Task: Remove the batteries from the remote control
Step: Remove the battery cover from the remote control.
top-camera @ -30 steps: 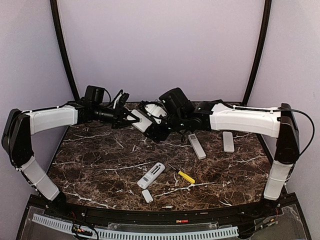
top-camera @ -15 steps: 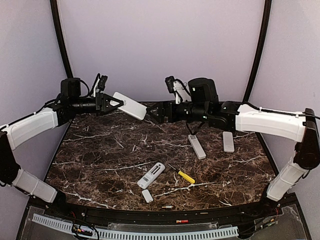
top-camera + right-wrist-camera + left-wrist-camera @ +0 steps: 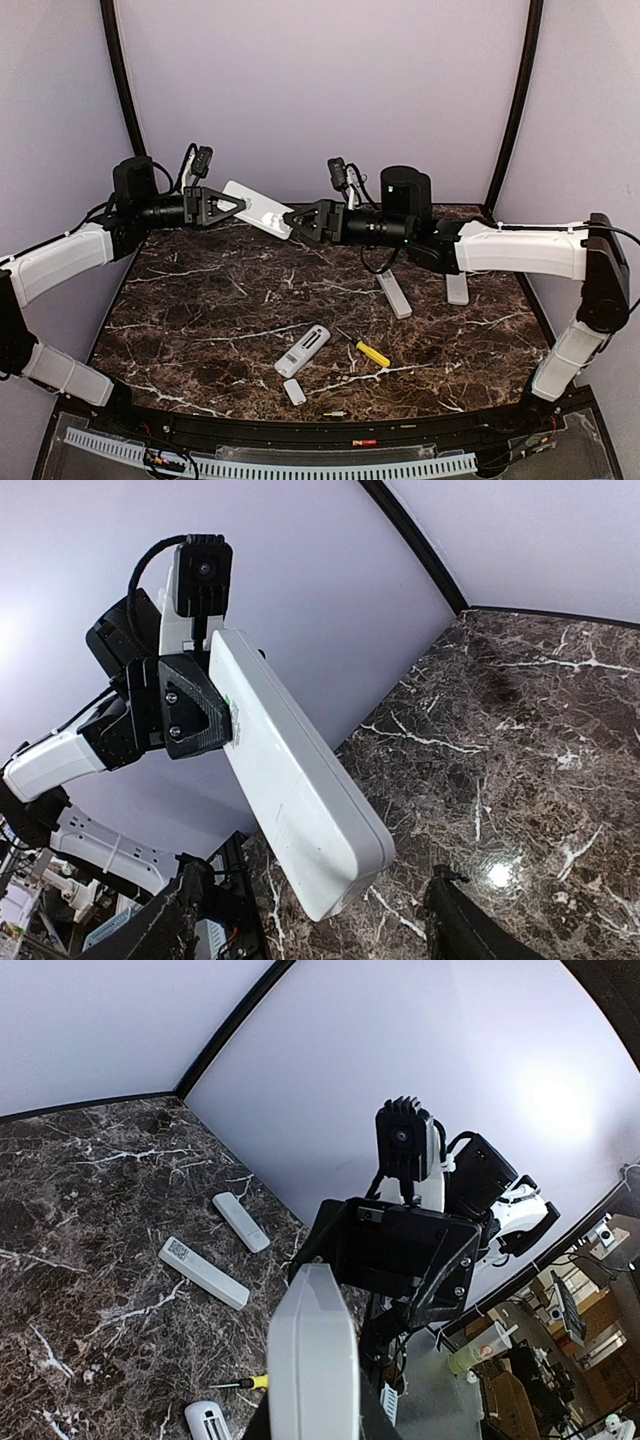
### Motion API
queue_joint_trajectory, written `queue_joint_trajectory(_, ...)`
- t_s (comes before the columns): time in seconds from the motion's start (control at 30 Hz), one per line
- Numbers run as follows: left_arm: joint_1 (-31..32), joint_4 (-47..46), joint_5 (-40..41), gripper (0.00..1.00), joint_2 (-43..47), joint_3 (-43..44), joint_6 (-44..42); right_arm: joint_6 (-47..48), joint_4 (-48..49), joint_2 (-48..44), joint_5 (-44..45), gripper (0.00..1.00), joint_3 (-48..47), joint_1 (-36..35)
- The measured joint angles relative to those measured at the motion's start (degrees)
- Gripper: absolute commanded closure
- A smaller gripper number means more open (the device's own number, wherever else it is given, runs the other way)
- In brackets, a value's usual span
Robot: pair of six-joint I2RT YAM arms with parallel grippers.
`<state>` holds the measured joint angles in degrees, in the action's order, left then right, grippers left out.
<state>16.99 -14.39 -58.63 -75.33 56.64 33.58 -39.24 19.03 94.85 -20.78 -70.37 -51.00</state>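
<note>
One left tool (image 3: 228,205) grips a smooth, white, oblong remote (image 3: 258,211).

Back centre, mid-air: the raised remote (image 3: 258,210) juts from my L gripper (image 3: 222,205) twd the R gripper (image 3: 303,221), whose jaws gape just off its end, so no way thru betw. the arms. Under them, the table (image 3: 180,320) shows bare marble on the left. Front-centre clutter: front remote (image 3: 302,350), screwdriver (image 3: 373,354), white cover (image 3: 294,391). Right-back: long remote (image 3: 393,293), short remote (image 3: 456,288).
</note>
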Motion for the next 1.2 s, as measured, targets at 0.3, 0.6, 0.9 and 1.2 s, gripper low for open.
queue_joint_trajectory(0.3, 0.0, -4.3, -2.8, 1.00, 0.0, -0.8, 2.1, -0.5, 2.0, 1.6, -2.2, 0.37, -0.1, 0.0)
queue_joint_trajectory(0.6, 0.3, -5.5, -3.9, 1.00, -0.1, -0.8, 2.7, -0.9, 2.5, 3.0, -3.9, 0.43, -1.1, 0.0)
queue_joint_trajectory(0.9, 0.9, -5.5, -4.5, 1.00, -0.1, -0.8, 2.7, -1.6, 3.1, 3.2, -4.9, 0.49, -1.7, 0.0)
queue_joint_trajectory(1.2, 1.0, -5.5, -4.6, 1.00, -0.6, -0.8, 2.7, -2.1, 3.3, 3.9, -5.0, 0.63, -1.8, 0.0)
